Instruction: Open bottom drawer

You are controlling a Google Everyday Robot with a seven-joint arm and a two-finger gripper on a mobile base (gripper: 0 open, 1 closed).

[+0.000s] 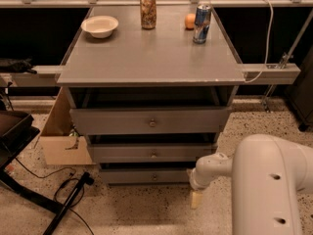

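Standing by the grey cabinet [146, 58]: white bowl [100, 26] at the top's 10 o'clock, brown can [148, 11] at 12, orange [190, 21] & blue can [201, 22] approx. 1; labels unreadable. Bottom drawer [132, 176], lowest of 3, w/ small round knob [154, 177]. Gripper [196, 199] at the drawer's 4 o'clock, near the floor; can't tell its state.
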